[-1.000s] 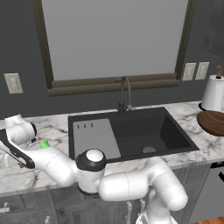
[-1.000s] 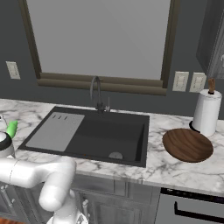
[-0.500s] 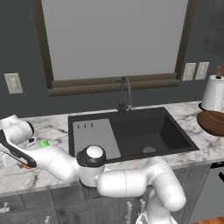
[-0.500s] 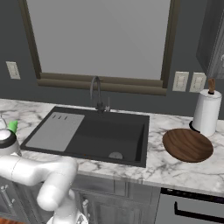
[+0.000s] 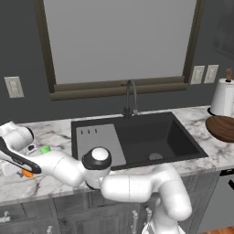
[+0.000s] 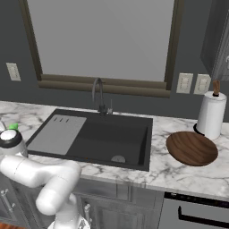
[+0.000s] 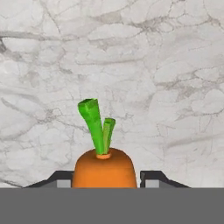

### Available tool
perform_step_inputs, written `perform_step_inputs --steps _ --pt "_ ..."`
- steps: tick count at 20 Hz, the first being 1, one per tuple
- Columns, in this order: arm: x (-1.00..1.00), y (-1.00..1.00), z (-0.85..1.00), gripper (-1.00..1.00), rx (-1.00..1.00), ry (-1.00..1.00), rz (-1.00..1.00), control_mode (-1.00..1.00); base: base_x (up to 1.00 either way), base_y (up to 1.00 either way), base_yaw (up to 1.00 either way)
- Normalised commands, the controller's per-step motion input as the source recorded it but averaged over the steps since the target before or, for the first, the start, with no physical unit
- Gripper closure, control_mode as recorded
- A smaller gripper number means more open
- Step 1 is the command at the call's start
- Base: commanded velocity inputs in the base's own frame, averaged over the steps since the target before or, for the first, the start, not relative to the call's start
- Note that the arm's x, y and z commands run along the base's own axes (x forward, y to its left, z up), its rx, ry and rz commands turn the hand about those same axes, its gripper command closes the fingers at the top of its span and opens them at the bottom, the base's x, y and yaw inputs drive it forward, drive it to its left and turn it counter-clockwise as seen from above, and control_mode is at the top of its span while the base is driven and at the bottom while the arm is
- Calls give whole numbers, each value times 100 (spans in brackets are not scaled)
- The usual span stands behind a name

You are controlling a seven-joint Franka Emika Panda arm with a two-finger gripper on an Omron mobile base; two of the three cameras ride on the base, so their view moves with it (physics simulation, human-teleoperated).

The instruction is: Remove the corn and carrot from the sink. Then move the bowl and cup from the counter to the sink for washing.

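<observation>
Carrot (image 7: 103, 168) sitting between the fingertips (image 7: 151, 177) over the counter (image 7: 166, 78), well left of the sink (image 5: 137, 137). Can't tell if gripped or just let go. Probably light, stiff, a bit slick; best pinched across the fat orange shoulder, not the floppy greens.

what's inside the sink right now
The sink basin holds only its round drain and the grey drainboard panel; no corn or carrot in it. Its near wall hides the front strip of the floor.

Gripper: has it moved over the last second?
Yes. In the left base view the gripper with the carrot has shifted only slightly, still left of the sink, over the counter.
</observation>
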Motion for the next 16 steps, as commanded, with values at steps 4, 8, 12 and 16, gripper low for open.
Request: perform_step_inputs --steps 4,8,12,16 --pt "0 -10 -16 -100 -2 0 -2 -100 0 0 0" --pt "-1 -14 -11 -100 0 0 0 -100 0 0 0" --pt "0 -8 1 -100 0 0 0 -100 0 0 0" --pt "-1 -2 19 -100 0 0 -1 -100 0 0 0"
